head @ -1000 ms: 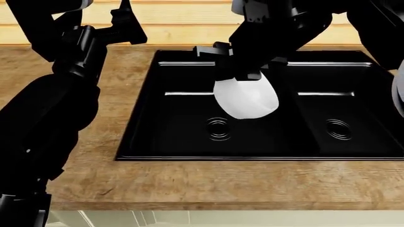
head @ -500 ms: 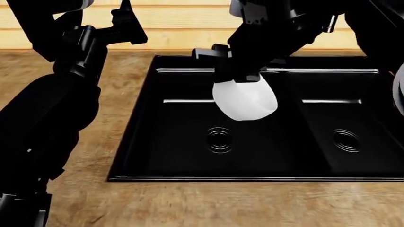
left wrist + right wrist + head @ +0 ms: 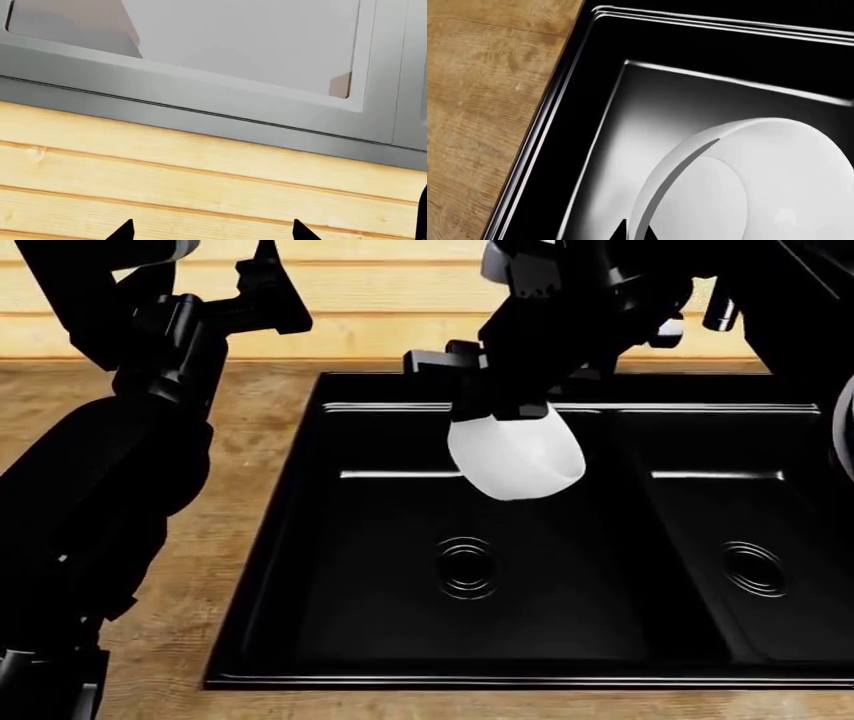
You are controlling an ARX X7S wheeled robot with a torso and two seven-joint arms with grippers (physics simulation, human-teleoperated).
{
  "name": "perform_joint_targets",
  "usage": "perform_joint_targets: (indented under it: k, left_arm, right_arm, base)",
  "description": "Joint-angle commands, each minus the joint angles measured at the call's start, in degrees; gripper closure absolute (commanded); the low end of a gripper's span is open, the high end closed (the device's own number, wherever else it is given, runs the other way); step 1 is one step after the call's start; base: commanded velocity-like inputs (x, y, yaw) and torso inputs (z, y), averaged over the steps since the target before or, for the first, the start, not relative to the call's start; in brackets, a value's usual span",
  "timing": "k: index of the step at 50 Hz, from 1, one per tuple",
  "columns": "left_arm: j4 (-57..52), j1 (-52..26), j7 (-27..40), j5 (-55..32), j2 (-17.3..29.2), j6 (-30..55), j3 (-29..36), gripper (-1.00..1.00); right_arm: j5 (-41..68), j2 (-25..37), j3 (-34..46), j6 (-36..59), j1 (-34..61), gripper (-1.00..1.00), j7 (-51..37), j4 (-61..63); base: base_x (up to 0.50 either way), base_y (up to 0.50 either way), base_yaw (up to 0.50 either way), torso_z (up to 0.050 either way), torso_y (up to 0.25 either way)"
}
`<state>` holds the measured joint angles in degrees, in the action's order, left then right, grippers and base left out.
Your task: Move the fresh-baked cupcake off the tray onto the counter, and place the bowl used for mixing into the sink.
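The white bowl hangs tilted above the left basin of the black sink, clear of the basin floor. My right gripper is shut on the bowl's rim; in the right wrist view its two fingertips pinch the rim of the bowl from both sides. My left gripper is open and holds nothing, raised at the head view's upper left and facing the wood-plank wall. The wood-grain counter borders the sink. The cupcake and the tray are out of view.
A round drain sits in the left basin and another drain in the right one, with a divider between them. The wood-plank wall stands behind the sink. My left arm fills the left side.
The head view has moved closer and lower over the sink, which now looms larger. The bowl stays in my right gripper above the left basin. The left arm has not moved.
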<state>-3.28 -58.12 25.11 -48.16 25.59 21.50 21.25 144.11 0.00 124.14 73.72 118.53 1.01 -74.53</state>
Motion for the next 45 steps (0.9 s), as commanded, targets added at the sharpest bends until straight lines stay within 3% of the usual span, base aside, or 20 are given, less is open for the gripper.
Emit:
perform_joint_targets:
  k: [1,12,27,45]
  left_arm:
    - [-0.09,0.08,0.06,-0.07,0.08,-0.01,0.09,-1.0]
    - [0.55,-0.09,-0.12,0.22,-0.2,-0.37,0.3,-1.0]
    - [0.41,-0.15,-0.03,0.04,-0.16,-0.5,0.25,-1.0]
    - [0.3,-0.01,0.22,0.02,-0.08,-0.75,0.18,-1.0]
  right_arm:
    - [-1.6,0.04,-1.95,0.05,-0.21,1.0,-0.08,-0.21]
    - [-2.22,0.03,-2.54,0.38,-1.0,1.0,-0.77,-0.12]
    - [-13.74,0.02,-13.82,5.76,-3.54,1.0,-1.11,4.07]
    - [-25.07,0.01,-25.46,7.66,-9.42,1.0,-9.07,9.42]
  base:
    - [0.18,0.0,0.0,0.0,0.0]
    - [0.11,0.0,0.0,0.0,0.001]
    - [0.0,0.0,0.0,0.0,0.0]
    - [0.0,0.0,0.0,0.001,0.001]
